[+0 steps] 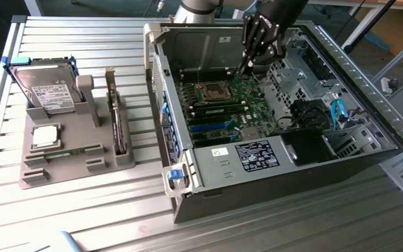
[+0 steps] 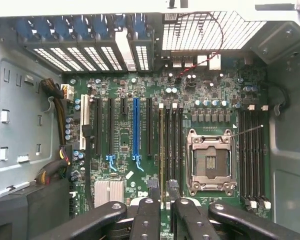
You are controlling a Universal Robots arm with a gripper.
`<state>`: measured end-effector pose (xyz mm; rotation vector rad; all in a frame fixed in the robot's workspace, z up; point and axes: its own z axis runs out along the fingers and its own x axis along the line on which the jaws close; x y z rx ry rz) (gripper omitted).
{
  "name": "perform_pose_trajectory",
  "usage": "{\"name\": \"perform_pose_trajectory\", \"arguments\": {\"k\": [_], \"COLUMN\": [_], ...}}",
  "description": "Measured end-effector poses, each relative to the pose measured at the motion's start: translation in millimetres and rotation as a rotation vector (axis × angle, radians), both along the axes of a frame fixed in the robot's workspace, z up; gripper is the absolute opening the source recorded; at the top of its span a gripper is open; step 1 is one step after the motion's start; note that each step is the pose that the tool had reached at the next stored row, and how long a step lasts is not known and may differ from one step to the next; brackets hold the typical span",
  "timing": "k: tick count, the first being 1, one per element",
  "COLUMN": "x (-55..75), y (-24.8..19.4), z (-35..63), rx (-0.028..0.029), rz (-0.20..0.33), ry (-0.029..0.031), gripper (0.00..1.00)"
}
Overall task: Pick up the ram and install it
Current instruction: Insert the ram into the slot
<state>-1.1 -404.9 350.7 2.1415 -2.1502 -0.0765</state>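
Exterior and wrist views of my jaws [image 1: 247, 65] hanging inside the open black-and-silver computer case [image 1: 257, 189], above its green motherboard [image 2: 125, 140]. The jaws stand apart and hold nothing, with bare board showing between the fingers [image 2: 145, 220]. The ram [image 1: 65, 153], which I take to be the thin green strip edge-up in the grey moulded tray [image 1: 54, 176] on the ribbed metal worktop [image 1: 82, 220], lies well apart from me. I judge it light, stiff and thin, but easily harmed by bending. It is best pinched across its flat faces near mid-length, clear of the contact edge. The exterior view gives the tray and the ram. The wrist view gives the slot rows, with a yellow-green stick [image 2: 162, 145] seated beside the silver processor socket [image 2: 210, 160].
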Motion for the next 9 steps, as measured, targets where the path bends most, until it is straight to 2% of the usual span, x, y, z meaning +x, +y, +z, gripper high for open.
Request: {"name": "perform_pose_trajectory", "arguments": {"k": [7,9], "x": [0.1,0.0], "y": [0.0,0.0], "z": [3.3,3.3], "rx": [-0.0001,-0.0001], "rz": [0.000,0.001], "ry": [0.0009,-0.0014], "gripper": [0.20,0.20]}}
